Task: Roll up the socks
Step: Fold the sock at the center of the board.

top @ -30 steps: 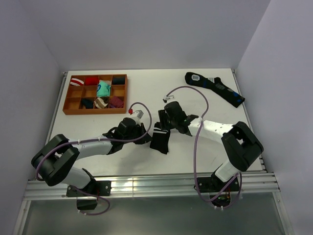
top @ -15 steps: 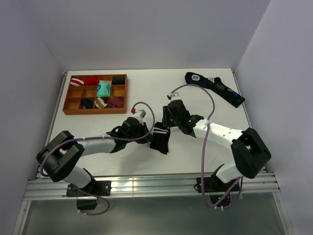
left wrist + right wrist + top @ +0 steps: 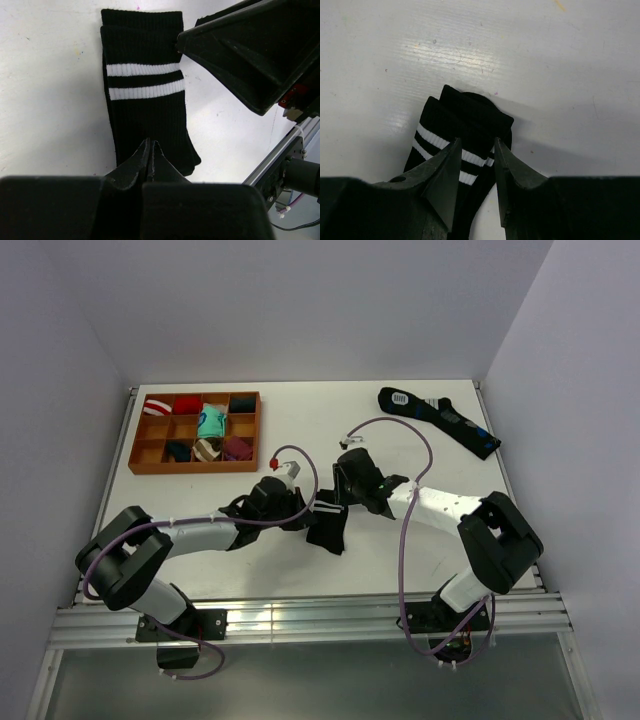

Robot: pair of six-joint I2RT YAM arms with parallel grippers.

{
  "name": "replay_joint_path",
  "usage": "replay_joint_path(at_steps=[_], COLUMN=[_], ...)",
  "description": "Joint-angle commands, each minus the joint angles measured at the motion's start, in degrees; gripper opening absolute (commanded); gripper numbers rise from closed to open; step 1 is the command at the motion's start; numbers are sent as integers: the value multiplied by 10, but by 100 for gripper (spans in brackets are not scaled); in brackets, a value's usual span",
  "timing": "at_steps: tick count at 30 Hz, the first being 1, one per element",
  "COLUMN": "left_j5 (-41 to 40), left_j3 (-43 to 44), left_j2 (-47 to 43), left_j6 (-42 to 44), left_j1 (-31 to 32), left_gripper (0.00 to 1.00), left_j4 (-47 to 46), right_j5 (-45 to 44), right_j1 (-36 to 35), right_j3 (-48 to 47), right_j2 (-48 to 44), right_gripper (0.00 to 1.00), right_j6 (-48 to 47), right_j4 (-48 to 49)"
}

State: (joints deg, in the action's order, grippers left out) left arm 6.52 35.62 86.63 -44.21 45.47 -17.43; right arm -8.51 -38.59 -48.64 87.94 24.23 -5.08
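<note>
The black striped sock (image 3: 145, 100) is lying flat mid-bench (image 3: 300, 420), and there's no roll started on it as far as I can see. On the plain end, the left gripper (image 3: 150, 150) has its jaws clenched tip to tip, and it looks like it's just above the fabric, holding nothing. The right gripper (image 3: 474, 162) is closing its jaws, straddling the striped cuff. Further out, a dark blue-marked pair (image 3: 440, 420) lies flat at the far right, not rolled either. The orange tray (image 3: 190, 469) at far left holds roughly seven rolled bundles (image 3: 207, 448) with several slots bare, so I'd guess we're past halfway.

Bare table (image 3: 300, 430) around striped socks (image 3: 328, 528), tray (image 3: 195, 469) left, dark socks (image 3: 440, 420) back-right
</note>
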Motion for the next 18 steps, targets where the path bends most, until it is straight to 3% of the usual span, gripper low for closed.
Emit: replay_joint_path(at_steps=[1, 18], left_j5=[-2, -2], left_j3=[24, 25], left_j2=[6, 11], left_j6=[5, 5], left_j1=[1, 2], left_gripper=[0, 0], left_j4=[-5, -5], right_j5=[-12, -5], right_j1=[3, 3], right_j3=[-15, -29], right_j2=[4, 28], right_gripper=[40, 36], right_j6=[5, 8], right_j4=[4, -5])
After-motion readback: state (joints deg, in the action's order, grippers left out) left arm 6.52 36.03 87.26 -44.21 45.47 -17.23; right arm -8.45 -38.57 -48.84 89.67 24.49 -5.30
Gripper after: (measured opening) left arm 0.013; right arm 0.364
